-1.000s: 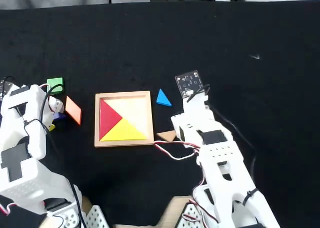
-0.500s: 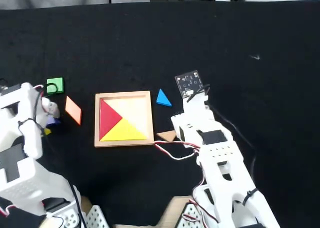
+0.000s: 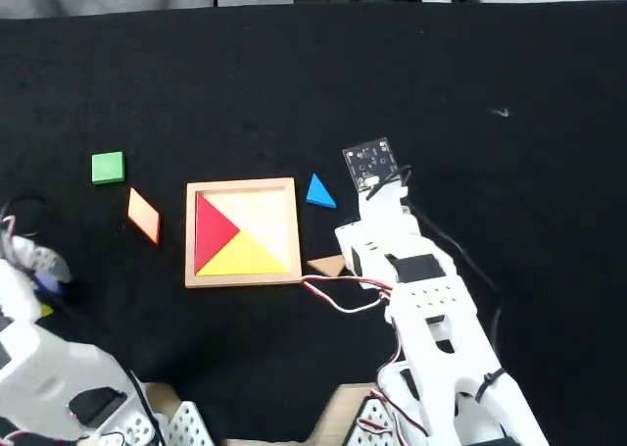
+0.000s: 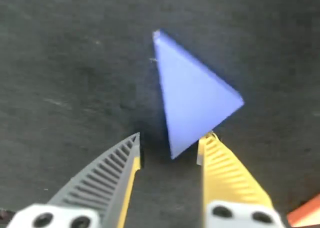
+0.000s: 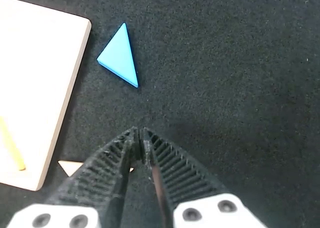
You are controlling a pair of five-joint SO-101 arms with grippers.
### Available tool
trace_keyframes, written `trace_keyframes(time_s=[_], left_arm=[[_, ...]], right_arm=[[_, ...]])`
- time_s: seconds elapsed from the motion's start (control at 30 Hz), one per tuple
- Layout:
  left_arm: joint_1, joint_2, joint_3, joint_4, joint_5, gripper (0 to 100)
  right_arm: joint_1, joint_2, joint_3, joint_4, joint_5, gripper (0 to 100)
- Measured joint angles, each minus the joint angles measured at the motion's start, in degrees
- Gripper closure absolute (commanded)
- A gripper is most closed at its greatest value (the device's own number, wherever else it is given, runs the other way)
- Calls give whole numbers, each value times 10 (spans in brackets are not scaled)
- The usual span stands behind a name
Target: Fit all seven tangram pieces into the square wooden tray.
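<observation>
Square wooden tray [image 3: 242, 184]: lies flat between the arms, with more than half its floor bare.
Red triangle [image 3: 214, 232]: long edge on the tray's left wall, square corner pointing at the tray's centre.
Yellow triangle [image 3: 245, 258]: long edge on the tray's near wall, meeting the red one along a diagonal, so the gap left is one joined area.
Left gripper [image 4: 172, 138]: part open around a sharp corner of the violet triangle [image 4: 192, 92], well off the tray's left side. A corner bite is probably all a thin flat piece offers.
Violet triangle axis: longest edge runs straight away from the gripper, far tip leading.
Right gripper [image 5: 138, 135]: pressed closed on nothing, just off the tray's right wall beside the tan triangle [image 3: 327, 265], likely parked clear.
Loose pieces: light-blue triangle [image 3: 319, 191] by the tray's far-right corner; orange parallelogram [image 3: 143, 215] slanted near its left wall; green square [image 3: 108, 167] beyond.
</observation>
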Motion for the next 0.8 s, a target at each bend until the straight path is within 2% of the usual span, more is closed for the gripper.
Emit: trace_keyframes(time_s=[0.2, 0.37, 0.57, 0.67, 0.8], left_arm=[[-45, -43, -19, 29, -66, 811], [-98, -82, -34, 10, -67, 805], [-53, -76, 5, -47, -55, 692], [-18, -74, 8, -49, -18, 679], [-11, -69, 8, -61, 26, 679]], right_arm=[[0, 0, 0, 0, 0, 985], [0, 0, 0, 0, 0, 985], [0, 0, 0, 0, 0, 985], [0, 0, 0, 0, 0, 985], [0, 0, 0, 0, 0, 985]])
